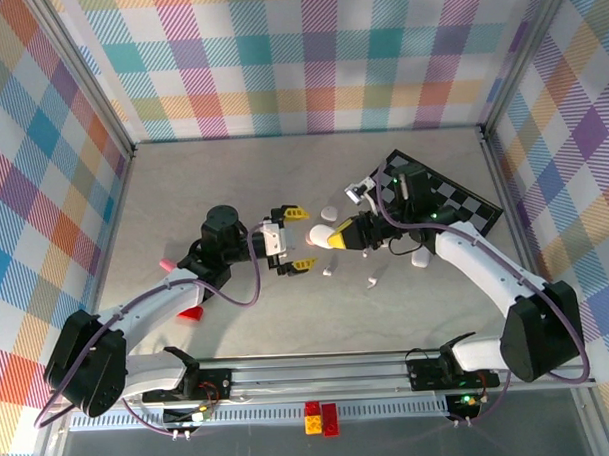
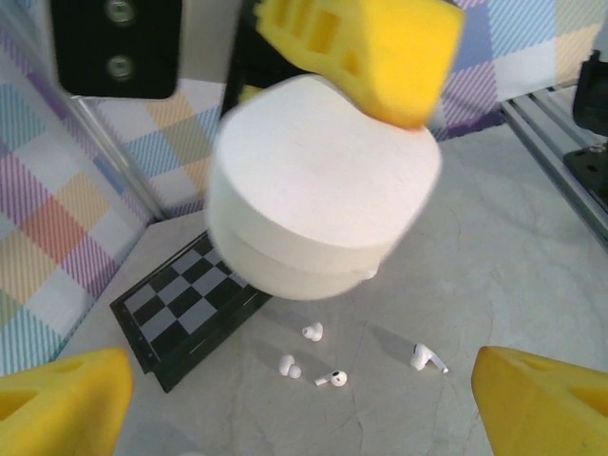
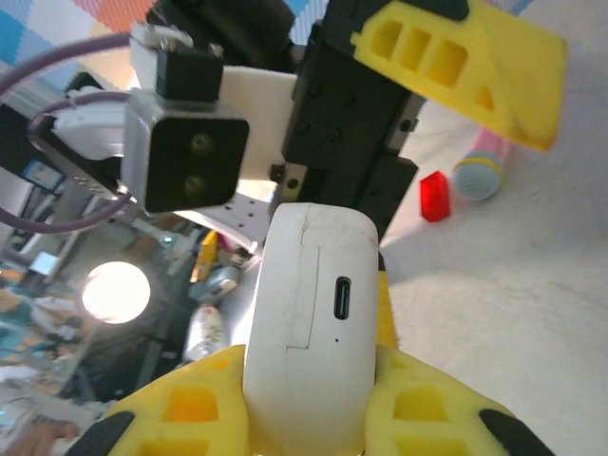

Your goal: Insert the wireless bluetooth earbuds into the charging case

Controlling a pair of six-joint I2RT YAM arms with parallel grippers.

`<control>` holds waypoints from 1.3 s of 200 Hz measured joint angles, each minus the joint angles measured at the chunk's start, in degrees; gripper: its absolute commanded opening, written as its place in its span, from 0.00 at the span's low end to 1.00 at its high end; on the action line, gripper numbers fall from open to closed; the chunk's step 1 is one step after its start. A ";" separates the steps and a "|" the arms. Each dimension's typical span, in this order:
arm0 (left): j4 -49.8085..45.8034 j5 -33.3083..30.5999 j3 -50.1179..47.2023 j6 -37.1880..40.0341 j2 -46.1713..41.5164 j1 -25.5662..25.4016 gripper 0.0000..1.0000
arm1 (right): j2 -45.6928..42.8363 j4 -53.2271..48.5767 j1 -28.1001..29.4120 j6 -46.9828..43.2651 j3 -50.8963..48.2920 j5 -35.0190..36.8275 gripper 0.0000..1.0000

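In the top view, my right end effector (image 1: 332,237) is clenched on the white charging case (image 1: 317,234), and the left end effector (image 1: 297,237) stands wide, released, with nothing in it. In the left wrist view, the case is a smooth, rounded oval with a seam (image 2: 285,239). Four tiny glossy earbuds (image 2: 332,378) lie on the grey counter (image 2: 513,247) below it. In the right wrist view, hollow-celled yellow fingers (image 3: 190,418) press its sides, and its dark port (image 3: 342,298) faces me.
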 measured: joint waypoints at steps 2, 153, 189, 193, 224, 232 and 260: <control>-0.11 0.13 0.04 0.13 0.00 0.00 0.91 | 0.26 -0.04 0.00 0.20 0.26 -0.39 0.08; -2.29 10.49 8.31 1.60 4.11 -0.85 0.50 | 5.29 -10.80 0.07 -2.51 4.39 -5.16 0.08; -5.03 11.45 9.31 3.17 4.24 -0.94 0.36 | 5.31 -12.37 0.00 -2.97 4.61 -5.38 0.15; -5.68 11.43 9.57 3.61 4.24 -0.94 0.36 | 5.29 -12.44 0.00 -3.04 4.61 -5.46 0.17; -8.00 10.67 10.36 5.49 4.24 -1.03 0.31 | 5.22 -12.41 0.07 -2.64 4.61 -4.24 0.51; -8.02 10.14 10.36 5.25 4.24 -1.14 0.31 | 5.09 -11.89 0.07 -2.27 4.61 -3.34 0.57; -5.84 7.17 10.25 0.31 4.22 -1.22 0.31 | 2.84 -8.74 0.07 0.85 4.48 2.36 0.71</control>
